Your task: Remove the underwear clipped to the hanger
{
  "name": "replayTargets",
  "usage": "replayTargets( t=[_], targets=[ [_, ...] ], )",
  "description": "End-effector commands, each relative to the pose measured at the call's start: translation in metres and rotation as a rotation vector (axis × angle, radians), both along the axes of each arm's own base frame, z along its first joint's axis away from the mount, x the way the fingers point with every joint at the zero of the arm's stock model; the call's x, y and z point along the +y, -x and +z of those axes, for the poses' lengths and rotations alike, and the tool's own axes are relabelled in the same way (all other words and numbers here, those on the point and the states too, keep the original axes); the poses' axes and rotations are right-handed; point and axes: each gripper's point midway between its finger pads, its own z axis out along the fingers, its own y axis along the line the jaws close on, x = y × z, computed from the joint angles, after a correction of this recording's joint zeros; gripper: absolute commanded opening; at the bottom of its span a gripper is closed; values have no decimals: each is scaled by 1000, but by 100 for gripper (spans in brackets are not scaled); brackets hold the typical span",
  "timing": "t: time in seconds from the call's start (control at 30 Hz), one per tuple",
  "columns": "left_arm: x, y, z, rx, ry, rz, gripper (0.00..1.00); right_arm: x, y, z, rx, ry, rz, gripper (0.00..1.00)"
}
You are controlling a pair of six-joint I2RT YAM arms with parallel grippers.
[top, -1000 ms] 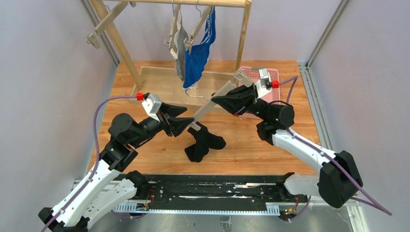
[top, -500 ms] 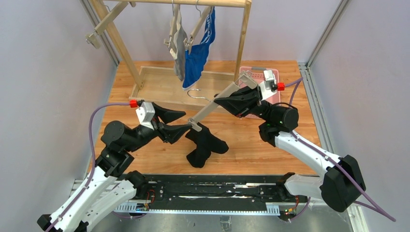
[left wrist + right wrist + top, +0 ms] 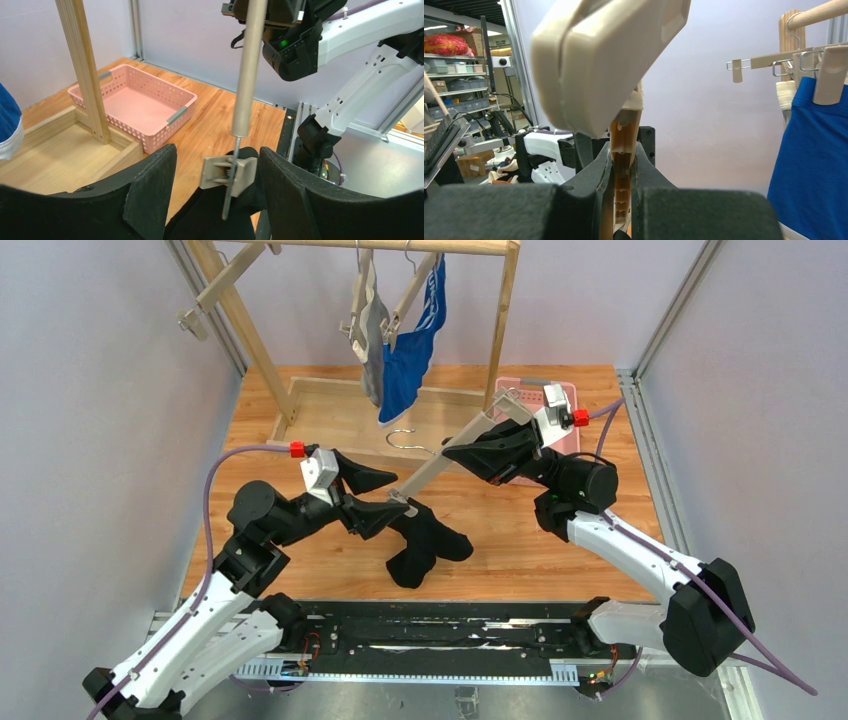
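My right gripper (image 3: 472,452) is shut on a beige clip hanger (image 3: 440,462) and holds it slanting down to the left; in the right wrist view the hanger (image 3: 624,150) sits between the jaws. The black underwear (image 3: 425,540) hangs from the hanger's lower clip (image 3: 401,502) and rests partly on the table. My left gripper (image 3: 385,490) is open, its fingers on either side of that clip (image 3: 229,172), apart from it. The grey underwear (image 3: 372,345) and the blue underwear (image 3: 410,350) hang clipped to hangers on the wooden rack (image 3: 500,310).
A pink basket (image 3: 570,395) stands at the back right, behind my right arm; it also shows in the left wrist view (image 3: 135,105). The rack's wooden base frame (image 3: 300,400) lies at the back of the table. The hanger's metal hook (image 3: 405,440) lies above the frame.
My left gripper has pulled back and then come forward again to the lower clip. The right gripper lifted the hanger slightly, then held still.
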Motion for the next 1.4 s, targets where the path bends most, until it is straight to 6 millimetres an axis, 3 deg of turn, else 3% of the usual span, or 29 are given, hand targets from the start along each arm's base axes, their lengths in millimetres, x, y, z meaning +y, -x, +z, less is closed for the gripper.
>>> replayTargets(
  t=[0.0, 0.1, 0.13, 0.27, 0.33, 0.4, 0.43, 0.5, 0.57, 0.63, 0.8, 1.03, 1.37],
  targets=[
    [-5, -2, 9, -27, 34, -19, 69, -5, 25, 24, -93, -57, 50, 1],
    [-10, -1, 9, -24, 37, -47, 64, -4, 22, 23, -91, -56, 43, 0],
    [-12, 1, 9, -28, 37, -64, 57, -4, 22, 23, -91, -54, 40, 0],
    [-16, 3, 7, -24, 27, -103, 5, -1, 17, 20, -83, -44, 30, 0],
    [-16, 3, 8, -28, 25, -99, 0, -1, 15, 18, -78, -40, 21, 1],
    [-15, 6, 13, -47, 29, -102, 1, 1, 12, 14, -68, -30, 13, 1],
    [-14, 6, 15, -53, 30, -100, 12, 1, 11, 14, -68, -27, 10, 1],
    [-11, 9, 20, -68, 35, -95, 43, 2, 10, 13, -66, -25, 10, 1],
    [-8, 12, 27, -88, 47, -94, 56, 2, 10, 12, -66, -24, 11, 1],
    [-5, 16, 35, -108, 62, -91, 61, 3, 10, 11, -65, -21, 10, 1],
    [-1, 21, 45, -129, 87, -86, 62, 4, 8, 9, -57, -17, 16, 1],
    [-8, 10, 39, -103, 65, -83, 58, 5, 11, 10, -62, -16, 28, 0],
    [-17, -1, 36, -78, 46, -89, 59, 7, 15, 8, -69, -8, 45, 1]
  ],
)
